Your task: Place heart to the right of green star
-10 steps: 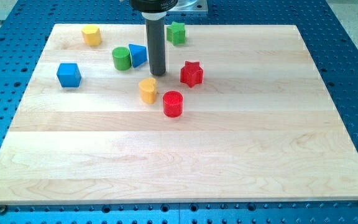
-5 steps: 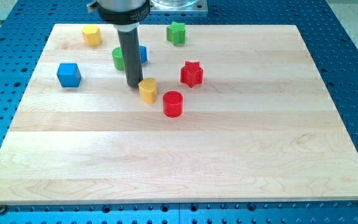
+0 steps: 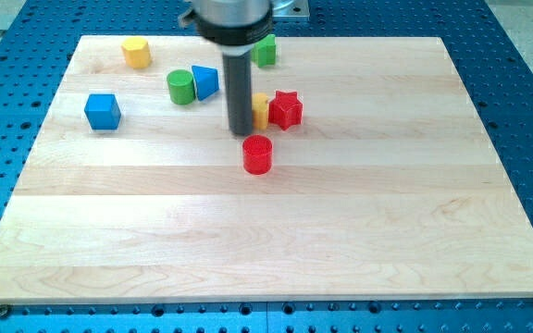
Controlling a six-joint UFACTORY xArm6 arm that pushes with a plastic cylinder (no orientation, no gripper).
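Pushing tip: you had my tip [image 3: 241,132] against the yellow heart block's [image 3: 261,110] left side.
Heart: touched the red star block [image 3: 286,109].
Green star block [image 3: 265,50]: near the wooden tabletop's [image 3: 340,213] top.
Fingers: none, a bare rod.

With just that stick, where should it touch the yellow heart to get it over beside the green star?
No gripping, only pushing. The yellow heart sits against the red star, my tip at its left. The green star lies toward the view's top, so I would probably push its lower-left side, steering past the red star.
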